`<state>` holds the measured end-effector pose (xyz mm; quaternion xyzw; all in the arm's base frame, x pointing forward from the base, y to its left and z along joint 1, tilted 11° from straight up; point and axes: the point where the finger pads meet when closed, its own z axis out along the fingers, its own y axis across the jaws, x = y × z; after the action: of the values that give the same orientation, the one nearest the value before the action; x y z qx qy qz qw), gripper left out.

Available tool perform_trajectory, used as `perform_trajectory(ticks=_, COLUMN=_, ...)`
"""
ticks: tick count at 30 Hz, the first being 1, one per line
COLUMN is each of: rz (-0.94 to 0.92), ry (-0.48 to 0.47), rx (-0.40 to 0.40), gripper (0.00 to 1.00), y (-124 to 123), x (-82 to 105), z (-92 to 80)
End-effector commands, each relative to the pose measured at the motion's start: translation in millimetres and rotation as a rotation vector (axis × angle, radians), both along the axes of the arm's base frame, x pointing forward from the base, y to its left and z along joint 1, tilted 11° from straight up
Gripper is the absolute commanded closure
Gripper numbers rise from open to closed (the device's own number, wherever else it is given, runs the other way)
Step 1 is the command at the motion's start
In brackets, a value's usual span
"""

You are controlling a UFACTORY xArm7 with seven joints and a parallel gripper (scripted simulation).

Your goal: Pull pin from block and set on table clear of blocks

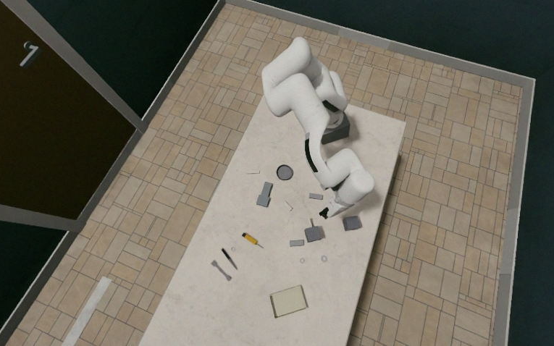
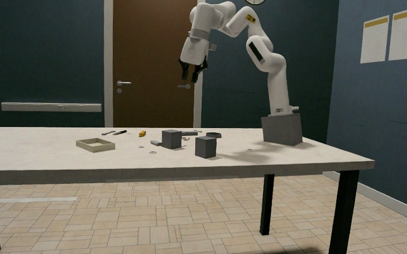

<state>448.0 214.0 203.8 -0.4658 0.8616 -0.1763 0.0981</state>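
Note:
Two dark grey blocks stand on the table. One block [image 1: 313,234] [image 2: 171,138] has a thin pin [image 1: 311,222] sticking out of its far side; in the exterior view the pin is hidden behind this block. The other block [image 1: 351,223] [image 2: 205,146] stands to its right, nearer the table's edge. My gripper [image 1: 324,212] [image 2: 190,77] hangs high above the table, over the area between the two blocks. Its black fingers point down, stand partly apart, and hold nothing.
A shallow beige tray [image 1: 288,300] [image 2: 94,144] lies at the near end. A yellow tool [image 1: 250,239] [image 2: 142,133], a black pen [image 1: 229,258], a wrench [image 1: 221,269], washers [image 1: 324,258], small grey pieces [image 1: 296,242], a long grey piece [image 1: 264,193] and a dark ring [image 1: 284,172] [image 2: 213,134] lie around.

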Motion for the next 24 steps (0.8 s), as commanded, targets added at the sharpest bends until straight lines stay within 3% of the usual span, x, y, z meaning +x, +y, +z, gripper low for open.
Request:
perform_trajectory(ticks=1, rz=0.001, ry=-0.003, rx=0.002, gripper=0.55, y=1, x=0.5, z=0.2)
perform_trajectory(ticks=11, rz=-0.013, ry=-0.009, rx=-0.007, gripper=0.55, y=3, x=2.2, z=-15.8)
perform_trajectory(ticks=24, rz=-0.015, ry=-0.010, rx=-0.008, gripper=0.55, y=3, x=2.5, z=-18.2)
